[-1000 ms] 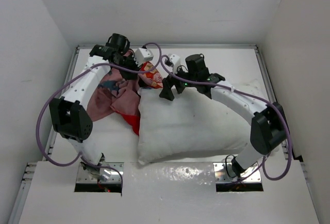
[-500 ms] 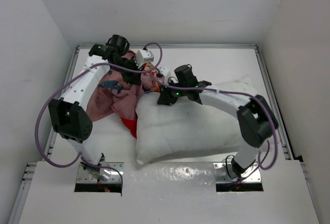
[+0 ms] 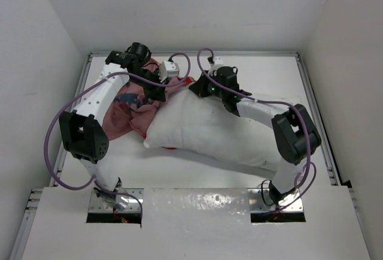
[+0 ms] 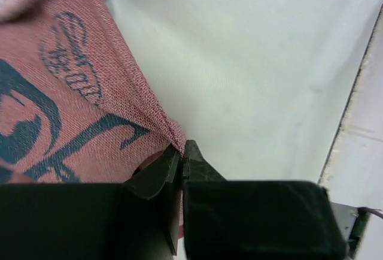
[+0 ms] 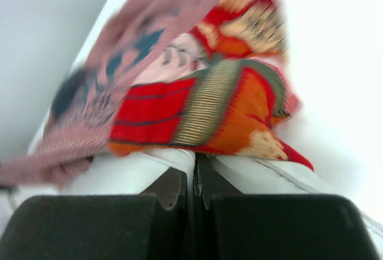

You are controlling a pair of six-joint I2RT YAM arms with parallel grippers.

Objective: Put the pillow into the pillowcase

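The white pillow [image 3: 209,131] lies across the middle of the table, its far left corner raised. My right gripper [image 3: 194,87] is shut on that corner; in the right wrist view its jaws [image 5: 196,165] pinch a fold of the pillow [image 5: 122,173], right against the red and orange print of the pillowcase [image 5: 197,110]. The pillowcase [image 3: 127,111] is bunched at the left, faded pink inside showing. My left gripper [image 3: 159,92] is shut on its pink edge [image 4: 72,92], the fingertips [image 4: 182,152] clamped on the hem above the white surface.
White walls close in the table on three sides, with a metal rail [image 3: 316,110] along the right edge and another [image 3: 76,98] on the left. Purple cables [image 3: 54,134] loop off both arms. The far wall lies close behind both grippers.
My right gripper went from open to shut on the pillow's far corner and moved toward the far wall. The pillow slid left, its corner now at the pillowcase. The left arm barely moved.
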